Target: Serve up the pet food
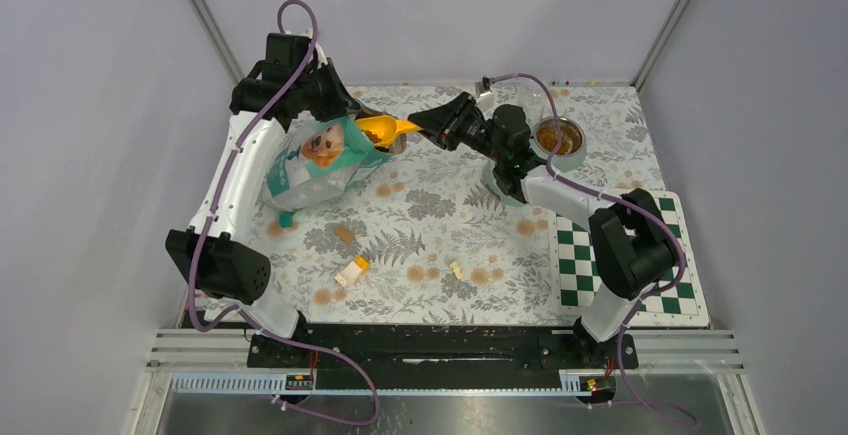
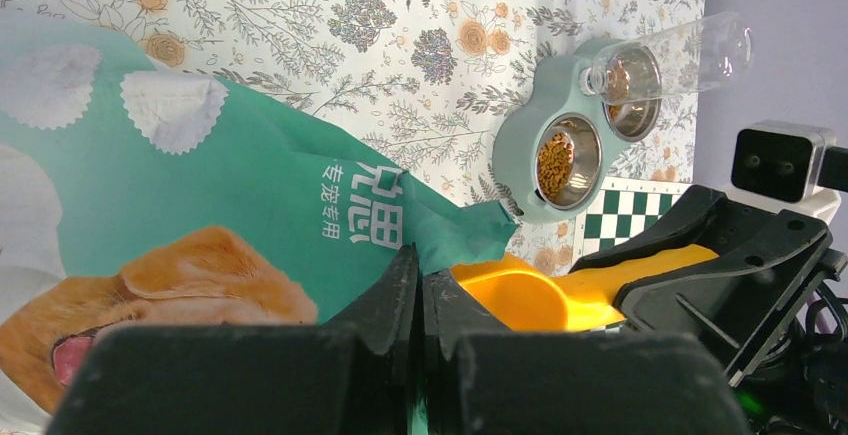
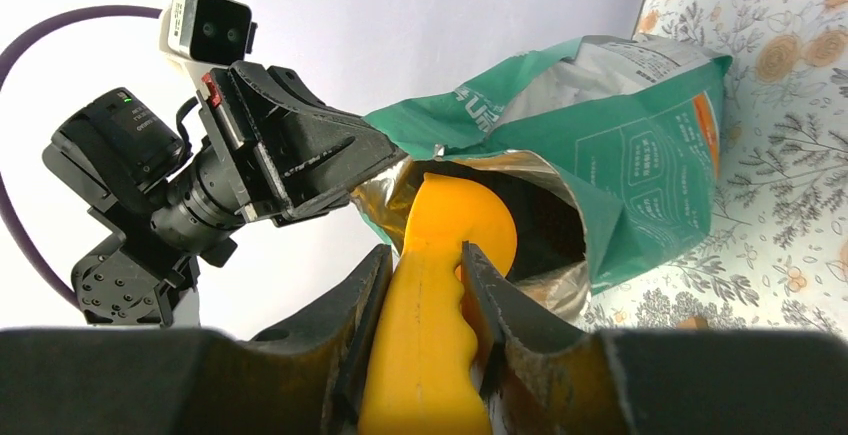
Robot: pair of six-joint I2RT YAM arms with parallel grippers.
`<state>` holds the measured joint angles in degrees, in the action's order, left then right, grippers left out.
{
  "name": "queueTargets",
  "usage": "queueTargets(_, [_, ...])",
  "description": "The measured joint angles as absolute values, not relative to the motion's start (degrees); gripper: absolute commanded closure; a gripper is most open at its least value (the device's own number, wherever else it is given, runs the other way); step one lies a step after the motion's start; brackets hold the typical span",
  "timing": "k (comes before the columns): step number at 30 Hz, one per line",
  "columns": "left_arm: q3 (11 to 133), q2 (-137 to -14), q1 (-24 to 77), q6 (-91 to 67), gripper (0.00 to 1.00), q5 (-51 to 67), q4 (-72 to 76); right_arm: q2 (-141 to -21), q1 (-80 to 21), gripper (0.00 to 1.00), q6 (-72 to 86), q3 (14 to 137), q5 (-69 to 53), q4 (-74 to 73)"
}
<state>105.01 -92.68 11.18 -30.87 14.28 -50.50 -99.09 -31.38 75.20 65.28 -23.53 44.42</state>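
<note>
The teal bag (image 1: 325, 160) with a golden retriever picture stands tilted at the back left. My left gripper (image 2: 422, 285) is shut on the bag's torn top edge (image 2: 470, 230) and holds its mouth open. My right gripper (image 3: 425, 275) is shut on the handle of a yellow scoop (image 3: 440, 285), whose bowl (image 1: 385, 129) sits at the bag's dark mouth (image 3: 545, 225). The scoop bowl (image 2: 510, 295) holds some brown kibble. Brown kibble (image 2: 553, 161) lies in both steel bowls of the grey-green feeder (image 1: 560, 143). The kibble inside the bag is hidden.
A clear bottle (image 2: 680, 55) stands upright by the feeder. Small toy blocks (image 1: 351, 271) and a yellow piece (image 1: 456, 269) lie on the floral mat, with a teal one (image 1: 286, 220) by the bag. A green checkered board (image 1: 650, 265) lies at the right.
</note>
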Motion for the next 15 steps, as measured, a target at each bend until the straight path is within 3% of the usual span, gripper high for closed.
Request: queueTargets(15, [105.0,-92.2,10.0,-30.9,1.0,14.3,-50.2,-95.4,-26.8,1.0,81.1,60.0,-23.0,50.5])
